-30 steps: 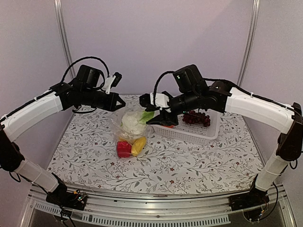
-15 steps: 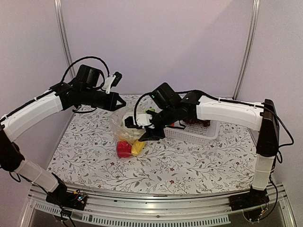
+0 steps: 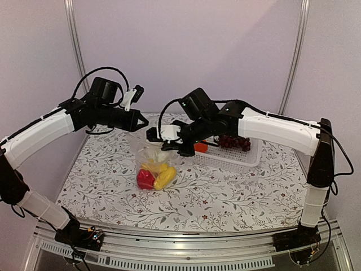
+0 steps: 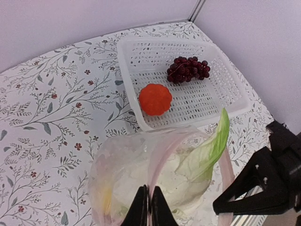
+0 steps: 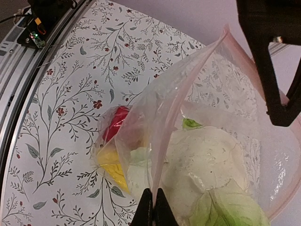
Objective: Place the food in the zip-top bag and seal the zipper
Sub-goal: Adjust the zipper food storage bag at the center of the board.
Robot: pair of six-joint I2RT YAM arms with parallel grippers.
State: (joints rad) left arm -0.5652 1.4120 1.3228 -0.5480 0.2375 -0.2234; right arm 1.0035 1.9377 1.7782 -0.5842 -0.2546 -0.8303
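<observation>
Two grippers now pinch zip-top bag (image 3: 148,158) mouth. Left gripper (image 4: 150,209): jaws clamped on one side of rim. Right gripper (image 5: 153,209) came over from basket (image 4: 127,61); jaws just snapped shut on other side. Cabbage (image 5: 207,157), red piece (image 3: 145,179), yellow piece (image 3: 164,176) sit inside bag. Orange fruit (image 4: 155,99), grape bunch (image 4: 190,69) wait in basket. Mouth held open. Zipper not pressed yet.

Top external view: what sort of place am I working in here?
Probably a lab robot booth, not a kitchen: plain partition walls on metal posts, an aluminium rail carrying the arm bases, toy produce on a floral tablecloth.
</observation>
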